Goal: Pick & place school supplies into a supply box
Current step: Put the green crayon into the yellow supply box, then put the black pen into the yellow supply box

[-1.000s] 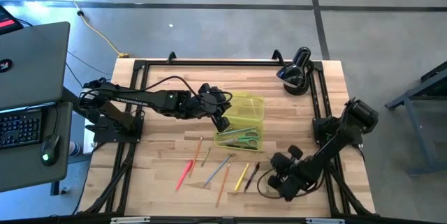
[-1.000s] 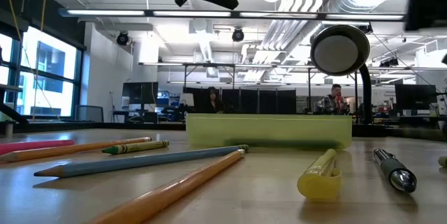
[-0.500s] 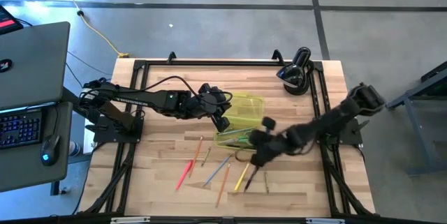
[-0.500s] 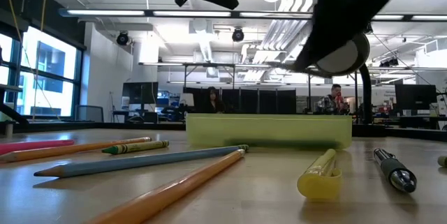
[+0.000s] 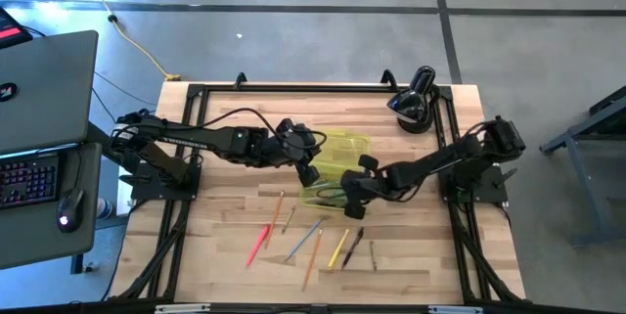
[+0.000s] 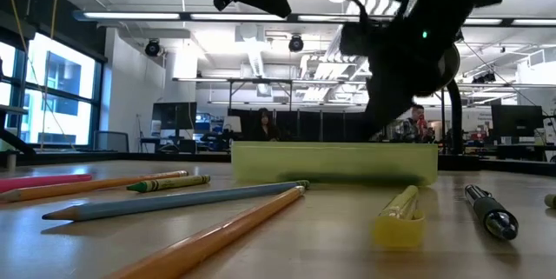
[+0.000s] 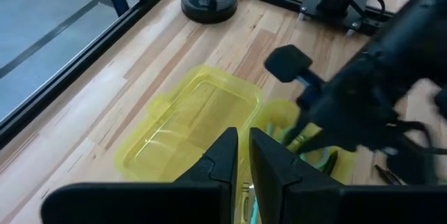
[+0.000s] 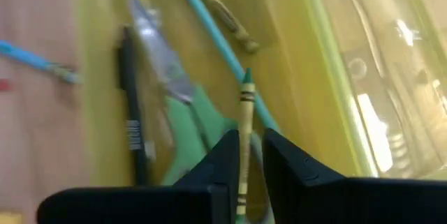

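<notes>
A black round-headed desk lamp (image 5: 415, 102) stands at the far right corner of my wooden tabletop (image 5: 225, 260). Off to my left sits an open grey laptop (image 5: 39, 109). A yellow cable (image 5: 137, 45) trails across the floor.

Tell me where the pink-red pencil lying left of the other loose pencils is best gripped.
Mid-shaft, from straight above, fingers closing across the pink-red pencil. It lies flat and slanted on the table, its upper end right against the orange pencil beside it. The right gripper is busy holding a green crayon over the supply box.
</notes>
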`<move>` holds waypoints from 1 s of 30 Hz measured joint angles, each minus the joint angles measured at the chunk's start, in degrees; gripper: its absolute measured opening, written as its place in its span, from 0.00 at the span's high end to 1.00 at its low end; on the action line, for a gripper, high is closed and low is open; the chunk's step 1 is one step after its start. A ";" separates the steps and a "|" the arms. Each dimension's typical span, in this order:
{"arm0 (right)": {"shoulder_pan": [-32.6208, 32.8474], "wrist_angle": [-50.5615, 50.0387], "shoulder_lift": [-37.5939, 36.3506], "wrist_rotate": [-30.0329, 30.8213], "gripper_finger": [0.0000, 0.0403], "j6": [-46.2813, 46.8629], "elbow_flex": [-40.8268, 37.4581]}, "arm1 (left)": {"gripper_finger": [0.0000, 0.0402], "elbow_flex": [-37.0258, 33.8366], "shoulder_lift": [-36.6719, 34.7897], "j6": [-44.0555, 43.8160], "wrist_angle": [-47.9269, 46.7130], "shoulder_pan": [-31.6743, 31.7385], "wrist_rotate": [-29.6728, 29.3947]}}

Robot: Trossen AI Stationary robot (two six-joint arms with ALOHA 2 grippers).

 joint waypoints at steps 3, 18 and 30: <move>-1.89 2.97 -0.04 -2.48 0.86 0.47 -2.33 | 0.83 -0.02 0.00 0.00 0.37 0.00 -0.12; 3.35 -19.19 -2.85 -12.03 0.79 17.27 6.66 | 0.83 -0.02 0.00 -0.54 0.46 0.00 -0.34; 20.69 -18.69 -2.69 -10.76 0.81 45.46 5.05 | 0.83 -0.02 0.00 -1.65 0.65 0.00 -3.20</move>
